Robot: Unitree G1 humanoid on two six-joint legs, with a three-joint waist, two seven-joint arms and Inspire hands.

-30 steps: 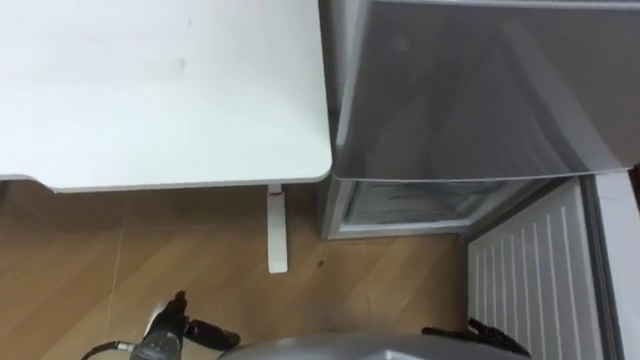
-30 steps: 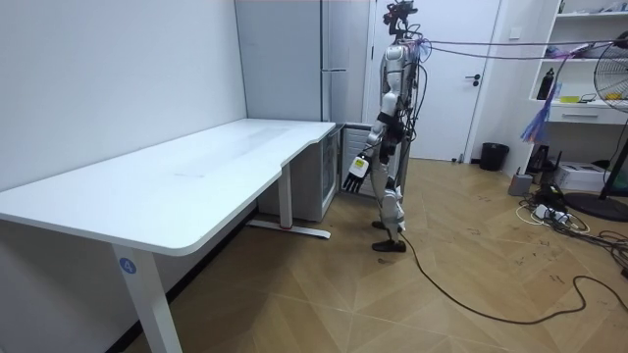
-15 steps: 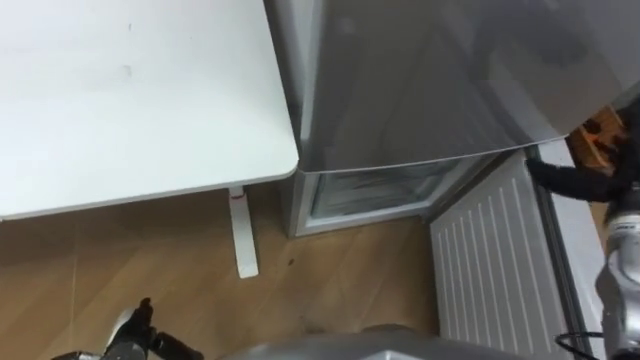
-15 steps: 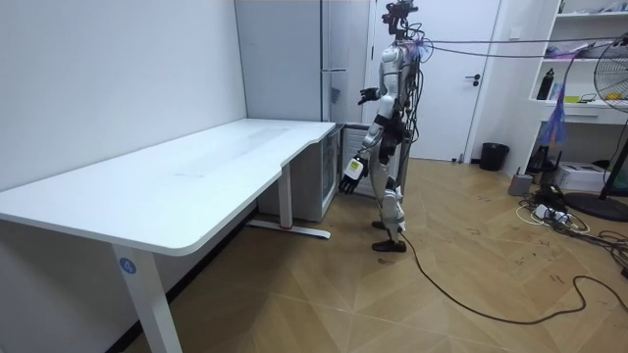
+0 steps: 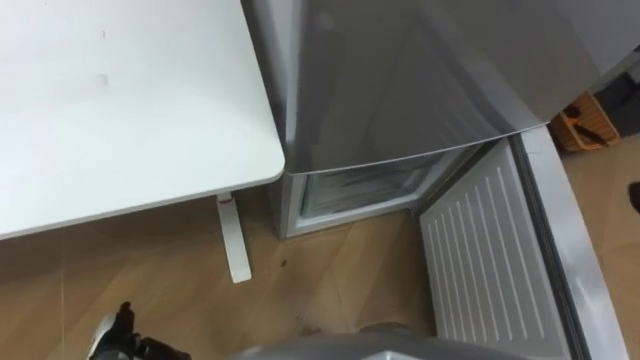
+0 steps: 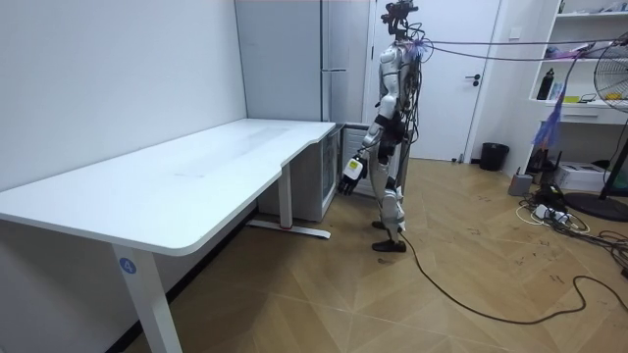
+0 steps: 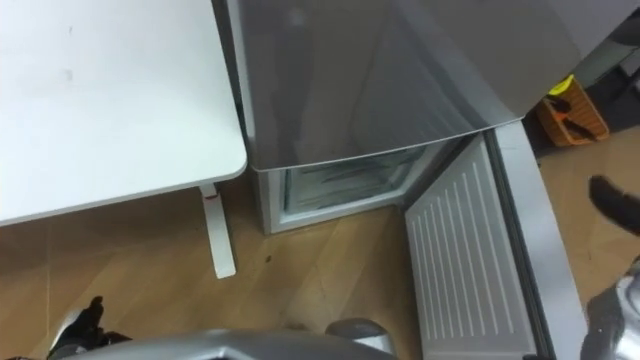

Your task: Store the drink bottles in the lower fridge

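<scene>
Robot at housework, seen from its head camera and from the room. Nearest, at the lower left edge of the eye views, the left hand (image 5: 122, 332) hangs low over the wooden floor (image 5: 330, 270). Its dark fingers are relaxed and apart, and nothing lies in them. At the right edge, higher up, the right hand (image 7: 612, 207) reaches in with its visible fingers stretched out straight, also empty. The rest of that hand is cut off by the edge.

Between the two hands, the door (image 5: 480, 260) of the lower fridge (image 5: 360, 188) stands wide open, hinged on the robot's right. Its inner face is a white panel with fine parallel ribs inside a pale grey frame. The lower fridge itself is the bottom compartment of a tall grey cabinet (image 5: 400, 70). It shows as a rectangular opening close to the floor, pale and frosted-looking, its interior too dim to make out in detail.

Just beside the cabinet on the robot's left, a white desk (image 5: 120, 110) with a rounded corner stands on a white leg (image 5: 232, 240). To the right of the cabinet, past the open door, lies an orange object (image 7: 572, 117).

In the room view the robot stands upright facing the cabinet, at the far end of the desk, with a white room door (image 6: 451, 98) behind it.
</scene>
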